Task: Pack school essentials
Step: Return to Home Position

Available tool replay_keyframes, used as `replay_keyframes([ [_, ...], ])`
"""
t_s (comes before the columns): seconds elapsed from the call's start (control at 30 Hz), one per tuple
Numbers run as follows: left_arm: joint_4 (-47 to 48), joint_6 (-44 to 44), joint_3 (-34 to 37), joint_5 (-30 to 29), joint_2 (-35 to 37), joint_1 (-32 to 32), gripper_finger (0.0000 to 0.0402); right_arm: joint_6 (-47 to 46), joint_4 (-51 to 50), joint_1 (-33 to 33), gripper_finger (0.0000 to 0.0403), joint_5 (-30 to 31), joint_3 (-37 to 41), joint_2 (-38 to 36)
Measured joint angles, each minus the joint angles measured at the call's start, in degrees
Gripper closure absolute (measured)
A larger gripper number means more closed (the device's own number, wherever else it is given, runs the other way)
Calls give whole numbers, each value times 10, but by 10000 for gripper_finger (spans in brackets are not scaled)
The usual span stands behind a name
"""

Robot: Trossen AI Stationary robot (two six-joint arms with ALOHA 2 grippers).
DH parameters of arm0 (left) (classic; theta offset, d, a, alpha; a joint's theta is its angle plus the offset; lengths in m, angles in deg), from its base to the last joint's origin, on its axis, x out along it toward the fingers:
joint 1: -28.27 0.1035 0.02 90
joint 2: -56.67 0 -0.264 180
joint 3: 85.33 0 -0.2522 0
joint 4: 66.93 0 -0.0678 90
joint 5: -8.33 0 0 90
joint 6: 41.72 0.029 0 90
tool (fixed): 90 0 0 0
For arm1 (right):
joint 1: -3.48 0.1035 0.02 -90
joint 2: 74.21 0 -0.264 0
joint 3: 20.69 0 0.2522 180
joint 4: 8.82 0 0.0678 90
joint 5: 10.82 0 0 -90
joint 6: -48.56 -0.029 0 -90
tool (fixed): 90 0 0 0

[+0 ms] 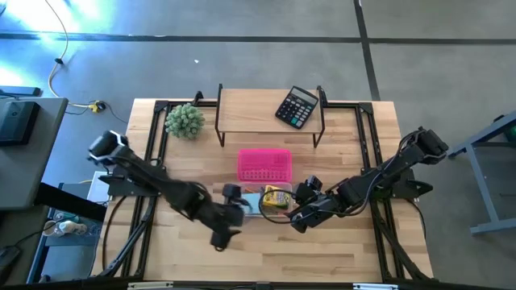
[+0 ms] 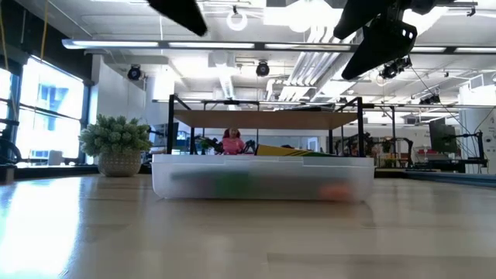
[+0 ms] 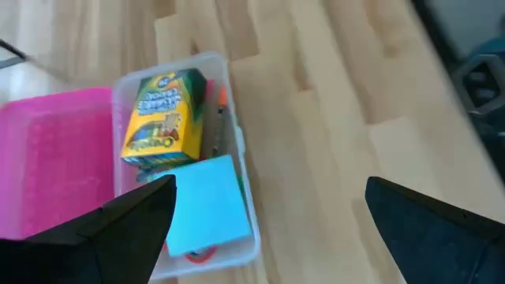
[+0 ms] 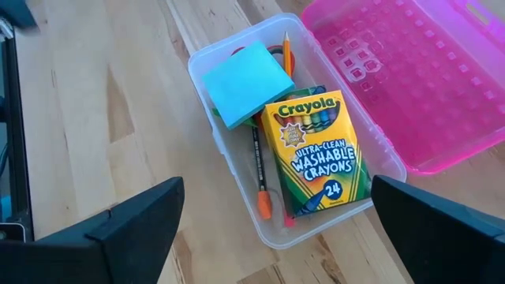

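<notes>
Though the crayon box (image 4: 319, 154) and blue pad (image 4: 246, 83) lie plainly in the clear box (image 4: 272, 237), they cover most of what is under them. A dark pencil (image 4: 258, 170) and an orange pencil (image 4: 287, 51) show only in part, and a red bit (image 3: 199, 253) at the pad's edge is hard to identify. The low view shows green, orange and dark smudges through the wall, with the yellow crayon box sticking up above the rim. From above, the pink lid (image 1: 264, 164) sits against the box at 12 o'clock. The left gripper (image 1: 228, 217) is at 8 and the right gripper (image 1: 305, 211) at 4, both spread wide and holding nothing.
</notes>
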Motion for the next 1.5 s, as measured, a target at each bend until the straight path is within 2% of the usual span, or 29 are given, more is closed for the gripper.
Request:
replay_keyframes([
  [0.23, -181, 24, 165, 119, 153, 8, 2, 0, 0, 0, 6, 0, 0, 0],
  [0.63, -338, 25, 390, 127, 363, 8, 2, 1, 0, 0, 6, -2, 0, 0],
  [0.77, -371, 21, 443, 131, 422, 8, 2, 32, -20, -3, 6, 58, 0, 0],
  [0.83, -391, 21, 466, 135, 449, 8, 2, 54, -17, -6, 6, 64, 0, 0],
  [1.2, -380, 25, 548, 139, 611, 8, 2, 135, -13, -30, 6, 75, 0, 0],
  [1.3, -354, 25, 560, 138, 650, 8, 2, 117, -9, -31, 6, 73, 0, 0],
  [1.5, -308, 45, 561, 140, 715, 8, 2, 193, -10, -31, 6, 78, 0, -8],
])
